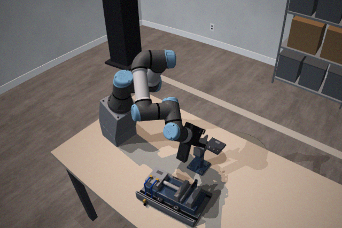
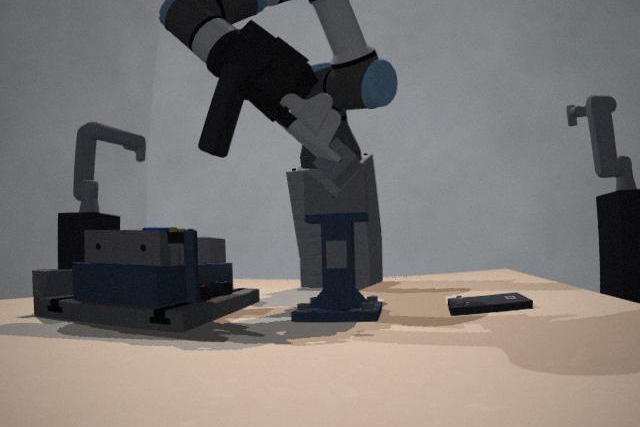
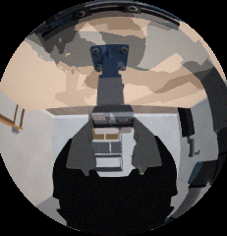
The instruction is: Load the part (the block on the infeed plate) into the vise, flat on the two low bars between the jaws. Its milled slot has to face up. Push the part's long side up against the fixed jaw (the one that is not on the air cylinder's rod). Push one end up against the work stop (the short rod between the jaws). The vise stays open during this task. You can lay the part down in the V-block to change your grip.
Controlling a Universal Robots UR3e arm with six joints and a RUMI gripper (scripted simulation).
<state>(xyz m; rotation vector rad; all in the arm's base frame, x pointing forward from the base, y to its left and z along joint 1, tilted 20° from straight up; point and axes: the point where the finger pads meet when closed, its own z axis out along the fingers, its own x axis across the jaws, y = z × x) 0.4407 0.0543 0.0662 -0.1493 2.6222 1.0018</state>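
Observation:
My gripper [image 1: 204, 142] [image 2: 334, 152] [image 3: 113, 118] is tilted and shut on the part [image 2: 349, 152] [image 3: 124, 119], a grey block. The part is at the top of the V-block [image 1: 198, 151] [image 2: 314, 201] [image 3: 111, 91], tilted like its groove. Whether it touches the groove faces cannot be told, and its slot is not clear. The vise [image 1: 176, 192] [image 2: 129, 282] stands open. Its rod-side jaw [image 1: 181, 190] and fixed jaw [image 1: 193, 196] have a gap between them with no part in it. The infeed plate [image 1: 216, 145] [image 2: 491, 304] carries no block.
The V-block stands on a blue pedestal [image 1: 199, 164] [image 2: 338, 277] [image 3: 112, 58] between the vise and the infeed plate. A thin blue upright [image 1: 195, 182] [image 2: 191, 264] rises at the vise's side. Blue hoses [image 1: 151, 189] and the air cylinder [image 1: 157, 175] are at the vise's rear.

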